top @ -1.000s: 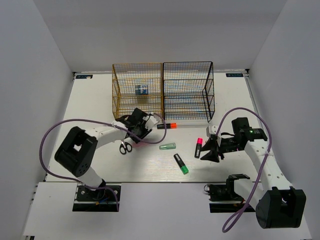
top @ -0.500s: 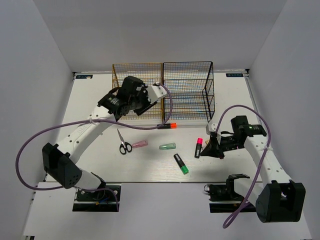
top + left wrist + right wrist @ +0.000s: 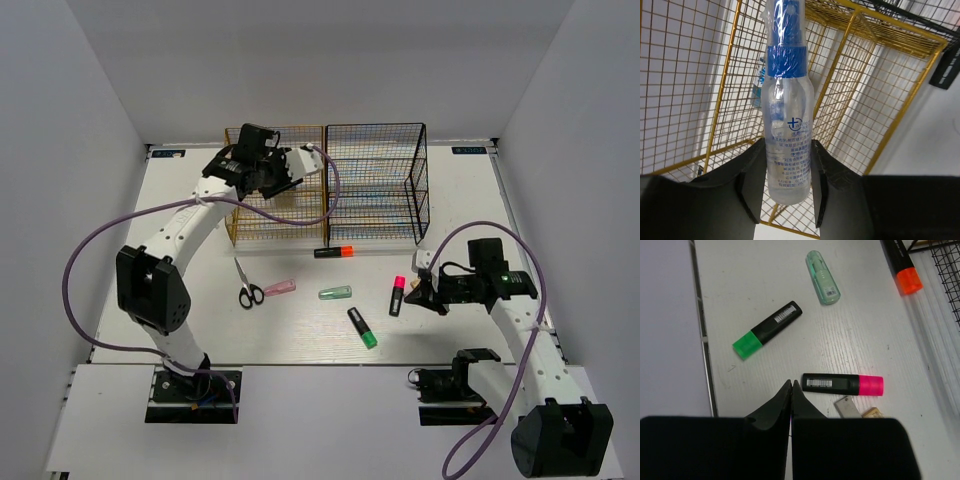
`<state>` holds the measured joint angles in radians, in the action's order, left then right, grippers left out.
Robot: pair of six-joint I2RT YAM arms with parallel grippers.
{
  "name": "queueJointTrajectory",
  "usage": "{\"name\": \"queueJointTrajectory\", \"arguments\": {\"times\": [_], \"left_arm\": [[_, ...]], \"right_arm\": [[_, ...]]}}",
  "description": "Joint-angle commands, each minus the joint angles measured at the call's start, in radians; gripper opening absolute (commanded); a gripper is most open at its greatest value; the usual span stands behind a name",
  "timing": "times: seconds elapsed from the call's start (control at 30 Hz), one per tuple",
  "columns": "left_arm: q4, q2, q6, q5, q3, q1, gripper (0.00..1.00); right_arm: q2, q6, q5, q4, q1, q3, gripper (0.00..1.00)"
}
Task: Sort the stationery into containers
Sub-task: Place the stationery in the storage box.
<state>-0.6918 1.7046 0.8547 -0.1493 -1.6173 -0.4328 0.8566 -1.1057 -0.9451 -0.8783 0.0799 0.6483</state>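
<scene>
Currently left end effector (image 3: 784, 165) clamps clear spray bottle (image 3: 788, 115) by gold rack (image 3: 880, 100); right end effector (image 3: 791, 385) together, near pink highlighter (image 3: 842, 384).

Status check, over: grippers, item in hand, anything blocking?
Left gripper shut on clear spray bottle, up at gold rack. Right gripper shut, empty, by pink highlighter. No obstruction seen.
</scene>
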Motion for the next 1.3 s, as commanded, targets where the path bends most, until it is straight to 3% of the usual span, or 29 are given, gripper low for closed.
{"name": "queueJointTrajectory", "arguments": {"times": [0.0, 0.23, 0.3, 0.4, 0.47, 0.53, 0.63, 0.7, 0.8, 0.83, 0.87, 0.9, 0.93, 0.97, 1.0, 1.03, 1.07, 1.1, 1.13, 1.17, 1.2, 1.23, 1.27], "left_arm": [[0.071, -0.01, 0.083, -0.036, -0.027, 0.011, 0.0], [0.168, 0.044, 0.132, 0.042, -0.006, 0.011, 0.0], [0.182, 0.052, 0.136, 0.073, 0.014, 0.009, 0.04], [0.276, 0.053, 0.124, 0.135, 0.052, 0.011, 0.34], [0.291, 0.058, 0.119, 0.143, 0.057, 0.011, 0.39], [0.317, 0.059, 0.104, 0.175, 0.066, 0.012, 0.51], [0.331, 0.063, 0.101, 0.206, 0.077, 0.012, 0.55], [0.35, 0.056, 0.075, 0.223, 0.082, 0.011, 0.64], [0.33, 0.037, 0.037, 0.221, 0.079, 0.006, 0.66], [0.316, 0.032, 0.029, 0.229, 0.07, 0.006, 0.66], [0.295, 0.02, 0.012, 0.234, 0.066, 0.0, 0.46], [0.26, 0.003, -0.023, 0.232, 0.059, -0.009, 0.1], [0.236, -0.019, -0.046, 0.281, 0.024, -0.017, 0.0], [0.229, -0.026, -0.184, 0.325, 0.013, -0.029, 0.0], [0.186, -0.064, -0.244, 0.37, 0.004, -0.075, 0.0], [0.166, -0.078, -0.306, 0.478, -0.019, -0.09, 0.0], [0.135, -0.092, -0.468, 0.604, -0.044, -0.124, 0.0], [-0.02, -0.105, -0.629, 0.676, -0.071, -0.135, 0.0], [-0.079, -0.168, -0.719, 0.704, -0.072, -0.164, 0.08], [-0.185, -0.195, -0.916, 0.724, -0.044, -0.167, 0.3], [-0.239, -0.262, -1.109, 0.702, 0.012, -0.165, 0.71], [-0.306, -0.337, -1.27, 0.677, 0.06, -0.162, 0.83], [-0.311, -0.42, -1.34, 0.613, 0.235, -0.161, 0.94]], "right_arm": [[0.007, 0.041, 0.022, 0.073, 0.001, 0.007, 0.0], [0.009, 0.035, 0.019, 0.059, -0.002, 0.005, 0.0], [0.007, 0.033, 0.02, 0.062, -0.003, 0.005, 0.0], [0.013, 0.032, 0.019, 0.061, -0.003, 0.01, 0.0], [0.015, 0.027, 0.017, 0.056, -0.005, 0.008, 0.0], [0.012, 0.029, 0.016, 0.055, -0.003, 0.01, 0.0], [0.012, 0.027, 0.012, 0.05, -0.005, 0.01, 0.0], [0.009, 0.029, 0.012, 0.048, -0.006, 0.007, 0.0], [0.004, 0.03, 0.009, 0.052, -0.008, 0.007, 0.0], [0.002, 0.029, 0.008, 0.048, -0.008, 0.007, 0.0], [0.004, 0.03, 0.008, 0.05, -0.005, 0.008, 0.0], [0.004, 0.038, 0.008, 0.052, -0.005, 0.008, 0.0], [0.004, 0.049, 0.02, 0.062, -0.005, 0.008, 0.0], [0.004, 0.103, 0.028, 0.096, -0.005, 0.008, 0.03], [0.005, 0.147, 0.038, 0.116, -0.008, 0.008, 0.17], [0.005, 0.285, 0.081, 0.157, -0.005, 0.011, 0.54], [0.009, 0.343, 0.094, 0.183, -0.005, 0.014, 0.9], [0.019, 0.387, 0.095, 0.212, -0.005, 0.02, 0.9], [0.028, 0.423, 0.077, 0.197, -0.005, 0.034, 0.9], [0.036, 0.437, 0.063, 0.193, -0.005, 0.042, 0.9], [0.053, 0.443, 0.042, 0.155, -0.008, 0.057, 0.9], [0.061, 0.437, -0.009, 0.144, -0.006, 0.069, 0.9], [0.07, 0.428, -0.026, 0.13, -0.005, 0.071, 0.9]]}}
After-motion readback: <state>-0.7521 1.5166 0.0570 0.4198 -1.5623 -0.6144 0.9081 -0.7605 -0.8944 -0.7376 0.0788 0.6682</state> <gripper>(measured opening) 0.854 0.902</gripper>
